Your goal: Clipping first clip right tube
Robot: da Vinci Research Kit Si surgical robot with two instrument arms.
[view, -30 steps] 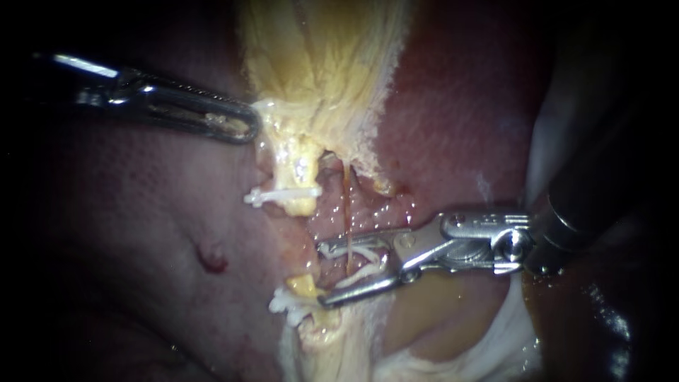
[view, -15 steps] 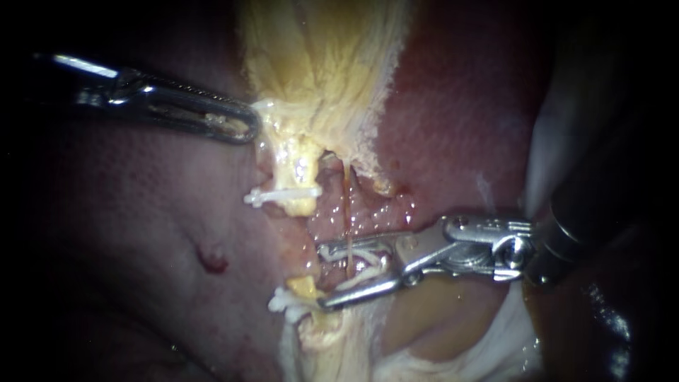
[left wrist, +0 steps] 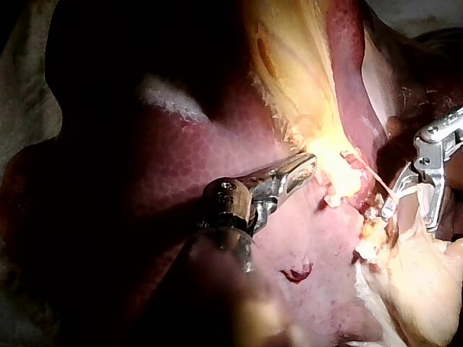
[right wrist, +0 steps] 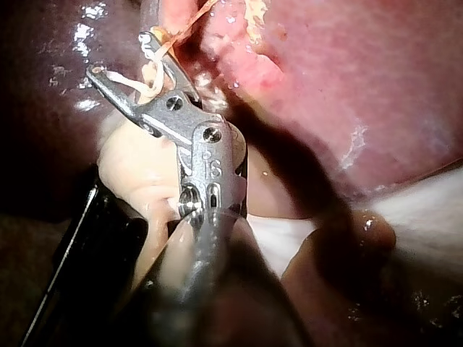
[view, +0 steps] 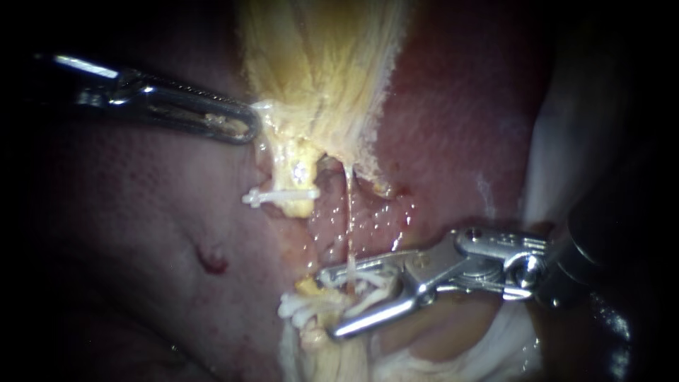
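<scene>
The right instrument (view: 329,303) holds a white clip (view: 371,281) astride the tube (view: 349,212); the left instrument (view: 244,127) clamps the gallbladder (view: 318,71).

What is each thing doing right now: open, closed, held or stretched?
left instrument, shut on the gallbladder edge
right instrument, spread wide, holding the new clip
new clip, open, astride the right tube, not yet squeezed
right tube, thin, stretched, uncut
upper clip, closed on the thick stump
lower clips, closed
</scene>
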